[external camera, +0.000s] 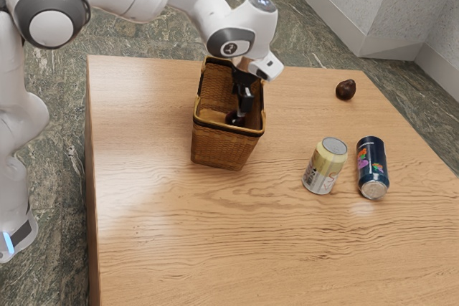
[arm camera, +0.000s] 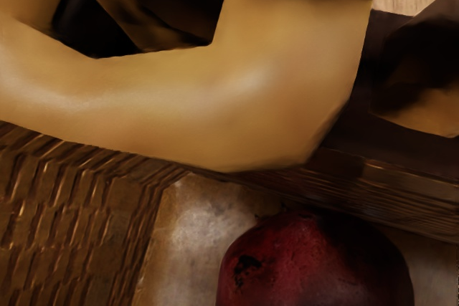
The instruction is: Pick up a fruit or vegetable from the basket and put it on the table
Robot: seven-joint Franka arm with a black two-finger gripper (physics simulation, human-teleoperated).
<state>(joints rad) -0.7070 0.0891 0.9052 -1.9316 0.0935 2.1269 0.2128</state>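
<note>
The task looks about half-way through its picking stage: the gripper is down inside the basket, and the red fruit is in there too, just under the hand. I cannot tell whether the gripper is open or closed on it, so I would not count the grasp as made. Left to do, as I judge it: make sure of the hold, lift clear of the basket's rim, set the fruit on the table beside the basket and let go.

The basket stands upright, open at the top. Out on the exterior view's right of it are the yellow can, upright, the blue can and, farther off, a dark fruit.
</note>
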